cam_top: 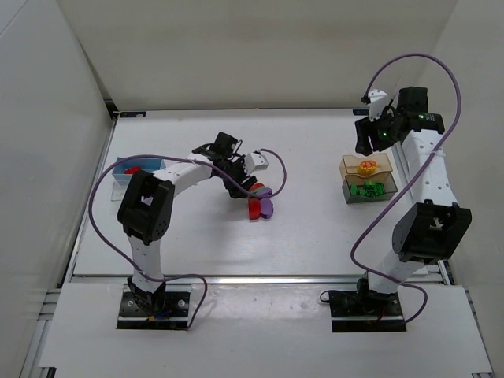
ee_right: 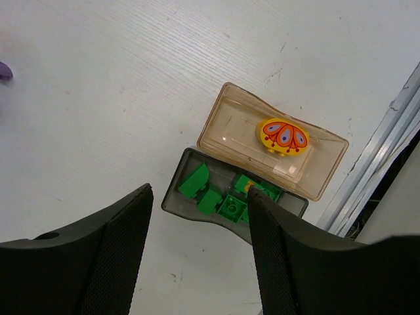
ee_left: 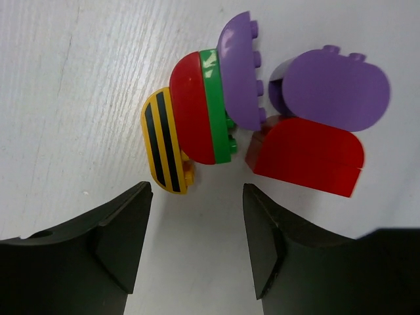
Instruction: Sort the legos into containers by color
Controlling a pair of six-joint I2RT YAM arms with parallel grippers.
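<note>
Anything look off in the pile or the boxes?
Yes: a striped yellow block, a red block with a thin green edge and a purple block stand on edge pressed together like one stack, mixed colours, so they may not pick apart cleanly. The amber box and dark box look fine, nothing spilled.

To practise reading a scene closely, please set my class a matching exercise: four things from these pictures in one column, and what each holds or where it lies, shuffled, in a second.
Column A
1. amber container
2. dark container
3. blue container
4. yellow black-striped block

Column B
a. holds green blocks
b. lies on the table in front of the left gripper
c. holds a yellow block with an orange pattern
d. holds a red piece

Pairs: 1-c, 2-a, 3-d, 4-b
</note>
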